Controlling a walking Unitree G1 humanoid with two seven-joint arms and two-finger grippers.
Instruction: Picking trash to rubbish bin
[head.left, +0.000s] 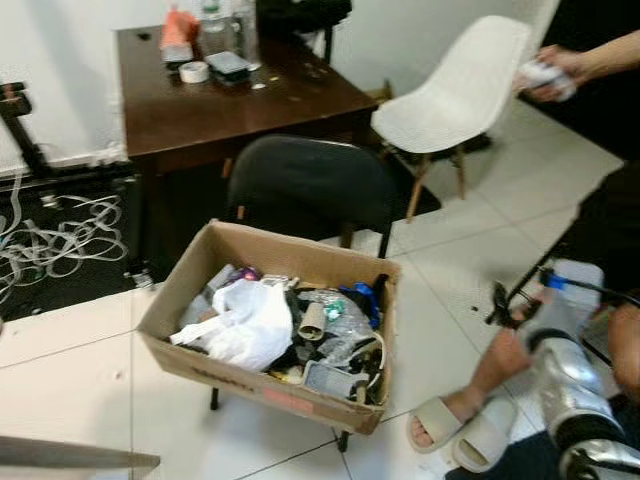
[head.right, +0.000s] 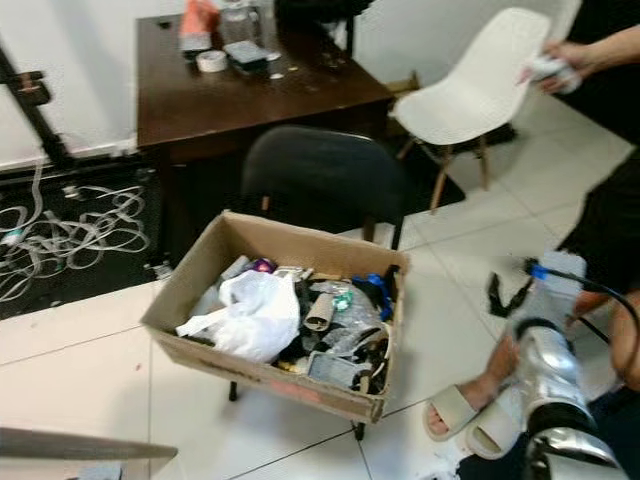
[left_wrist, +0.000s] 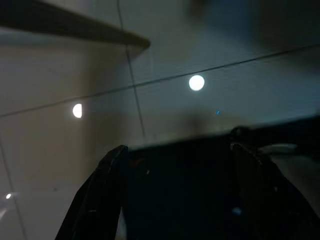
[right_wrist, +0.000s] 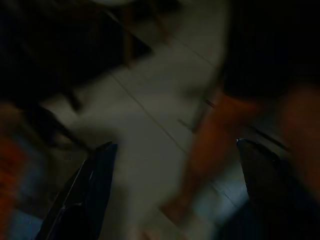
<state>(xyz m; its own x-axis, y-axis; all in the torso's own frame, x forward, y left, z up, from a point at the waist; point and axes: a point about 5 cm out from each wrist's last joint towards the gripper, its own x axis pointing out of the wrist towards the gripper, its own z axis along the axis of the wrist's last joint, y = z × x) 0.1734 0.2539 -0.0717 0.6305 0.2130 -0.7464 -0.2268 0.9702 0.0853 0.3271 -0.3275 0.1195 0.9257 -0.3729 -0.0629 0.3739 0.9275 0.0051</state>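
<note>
Meanwhile right gripper hanging wide open, empty, beside person's foot; box of trash lying to its left, nearer right arm.

A tan cardboard box holds a white plastic bag, with blue scraps at its three o'clock. Behind it stands a black chair and, at eleven o'clock, a dark brown table. At one o'clock is a white chair. The floor tiles are off-white; the sandals beige.
</note>
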